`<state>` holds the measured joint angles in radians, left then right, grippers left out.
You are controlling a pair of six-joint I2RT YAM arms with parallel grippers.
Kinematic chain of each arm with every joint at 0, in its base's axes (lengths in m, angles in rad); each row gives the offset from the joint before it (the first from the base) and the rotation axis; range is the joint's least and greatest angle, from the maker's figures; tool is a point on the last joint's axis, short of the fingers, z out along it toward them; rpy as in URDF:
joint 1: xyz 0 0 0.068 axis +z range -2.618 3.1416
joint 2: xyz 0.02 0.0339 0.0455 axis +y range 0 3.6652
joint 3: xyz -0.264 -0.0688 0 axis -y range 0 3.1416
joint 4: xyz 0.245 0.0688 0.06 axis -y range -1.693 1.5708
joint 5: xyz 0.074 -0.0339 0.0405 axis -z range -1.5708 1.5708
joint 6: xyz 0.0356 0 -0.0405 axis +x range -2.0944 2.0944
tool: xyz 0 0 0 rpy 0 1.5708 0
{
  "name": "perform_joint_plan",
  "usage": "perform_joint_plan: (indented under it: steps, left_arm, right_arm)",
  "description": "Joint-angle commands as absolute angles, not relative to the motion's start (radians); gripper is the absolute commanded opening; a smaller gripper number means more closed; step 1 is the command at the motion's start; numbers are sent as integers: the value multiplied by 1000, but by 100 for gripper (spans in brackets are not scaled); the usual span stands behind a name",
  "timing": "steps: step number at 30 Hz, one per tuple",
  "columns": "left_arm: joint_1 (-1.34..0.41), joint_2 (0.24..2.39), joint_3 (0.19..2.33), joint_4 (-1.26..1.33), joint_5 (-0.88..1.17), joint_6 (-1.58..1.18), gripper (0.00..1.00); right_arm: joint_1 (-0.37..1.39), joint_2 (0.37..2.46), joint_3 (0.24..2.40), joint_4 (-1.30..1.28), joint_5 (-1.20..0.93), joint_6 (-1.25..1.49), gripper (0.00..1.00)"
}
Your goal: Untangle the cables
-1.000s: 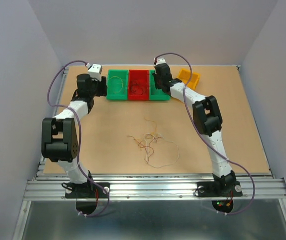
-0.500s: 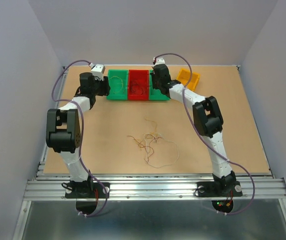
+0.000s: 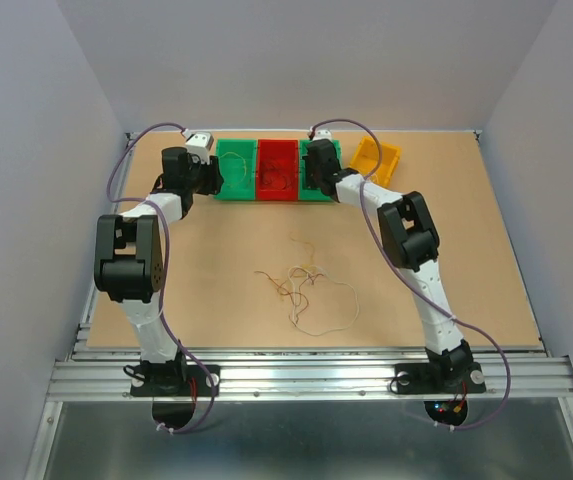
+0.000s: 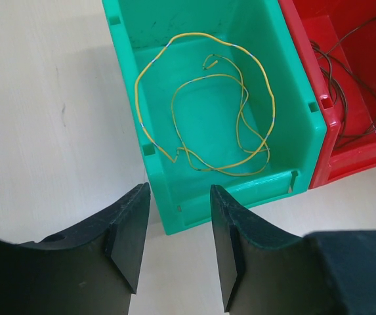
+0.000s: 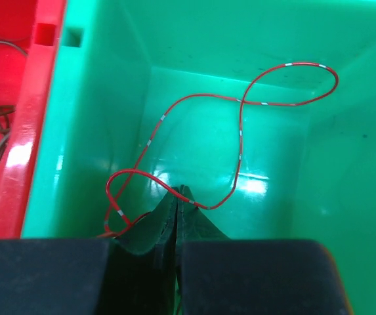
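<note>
Facing a thin yellow wire (image 4: 137, 98), the left gripper (image 4: 179, 197) is spread; a thin red wire (image 5: 239, 138) is pinched by the right gripper (image 5: 176, 191).

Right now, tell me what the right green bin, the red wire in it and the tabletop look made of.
The right green bin: moulded plastic, glossy; bright glare spots on its floor. The red wire: thin, flexible, probably plastic-insulated; white bands, loose curves. The tabletop: matte tan, likely wood board; no glare.
</note>
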<state>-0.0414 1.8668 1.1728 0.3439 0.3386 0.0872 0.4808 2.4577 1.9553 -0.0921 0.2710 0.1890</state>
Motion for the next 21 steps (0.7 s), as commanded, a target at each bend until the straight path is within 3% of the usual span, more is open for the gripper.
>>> perform_joint_plan:
  steps: [1, 15, 21]
  left_arm:
    - [-40, 1799, 1167, 380, 351, 81, 52]
    - [-40, 1718, 1111, 414, 330, 81, 52]
    - [-40, 1704, 1104, 417, 327, 81, 52]
  right_arm:
    - [471, 2392, 1957, -101, 314, 203, 1]
    - [469, 2168, 1816, -97, 391, 212, 4]
    - [469, 2118, 1746, 35, 269, 173, 4]
